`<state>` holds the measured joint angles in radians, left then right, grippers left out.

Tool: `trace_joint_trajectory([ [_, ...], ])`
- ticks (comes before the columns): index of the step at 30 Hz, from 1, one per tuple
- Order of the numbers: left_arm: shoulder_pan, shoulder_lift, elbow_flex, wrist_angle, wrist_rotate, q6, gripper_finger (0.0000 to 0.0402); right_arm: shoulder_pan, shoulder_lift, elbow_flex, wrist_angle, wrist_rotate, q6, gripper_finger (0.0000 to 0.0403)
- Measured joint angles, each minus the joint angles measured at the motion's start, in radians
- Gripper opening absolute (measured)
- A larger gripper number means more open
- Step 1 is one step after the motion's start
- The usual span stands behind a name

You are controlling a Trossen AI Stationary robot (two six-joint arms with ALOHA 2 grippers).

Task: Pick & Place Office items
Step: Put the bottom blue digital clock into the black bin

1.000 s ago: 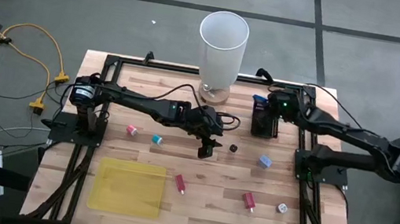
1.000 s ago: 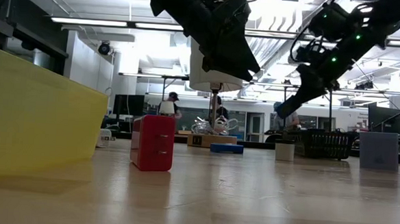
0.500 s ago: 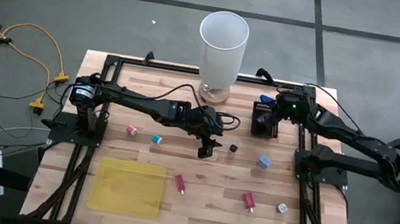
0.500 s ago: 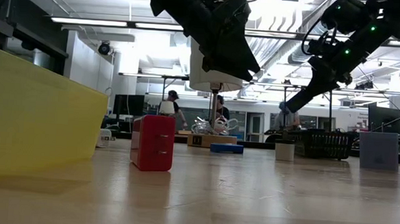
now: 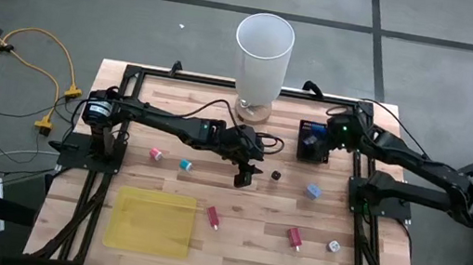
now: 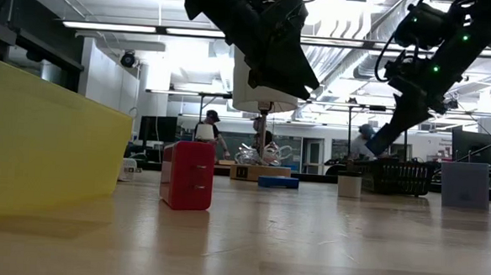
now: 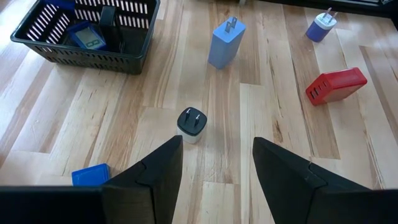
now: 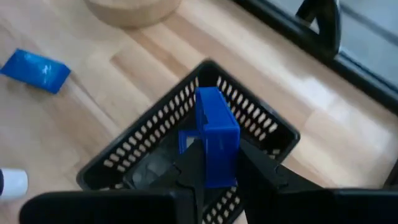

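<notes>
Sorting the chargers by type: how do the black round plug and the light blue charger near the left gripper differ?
The black round plug is small, round and dark; the light blue charger is taller, boxy and pale. The plug lies nearer the left gripper. Both have two prongs pointing up.

Some letters can be read on the white box at the lower left of the high view

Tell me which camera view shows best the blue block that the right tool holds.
The right wrist view: the blue block fills the middle, pinched in the right tool above the black basket. The high view shows only a blue speck at the basket. In the low view and the left wrist view I cannot make it out.
</notes>
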<state>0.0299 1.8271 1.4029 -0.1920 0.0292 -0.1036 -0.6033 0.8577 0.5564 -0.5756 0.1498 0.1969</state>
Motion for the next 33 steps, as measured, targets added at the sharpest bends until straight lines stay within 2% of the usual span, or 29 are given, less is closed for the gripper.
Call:
trace_joint_trajectory([
  [16, 0.000, 0.000, 0.000, 0.007, 0.000, 0.000, 0.0190, 0.000, 0.009, 0.000, -0.011, -0.021, 0.032, 0.0064],
  [33, 0.000, 0.000, 0.000, 0.007, 0.000, 0.000, 0.0190, 0.001, 0.214, -0.001, 0.109, -0.018, 0.035, 0.0064],
])
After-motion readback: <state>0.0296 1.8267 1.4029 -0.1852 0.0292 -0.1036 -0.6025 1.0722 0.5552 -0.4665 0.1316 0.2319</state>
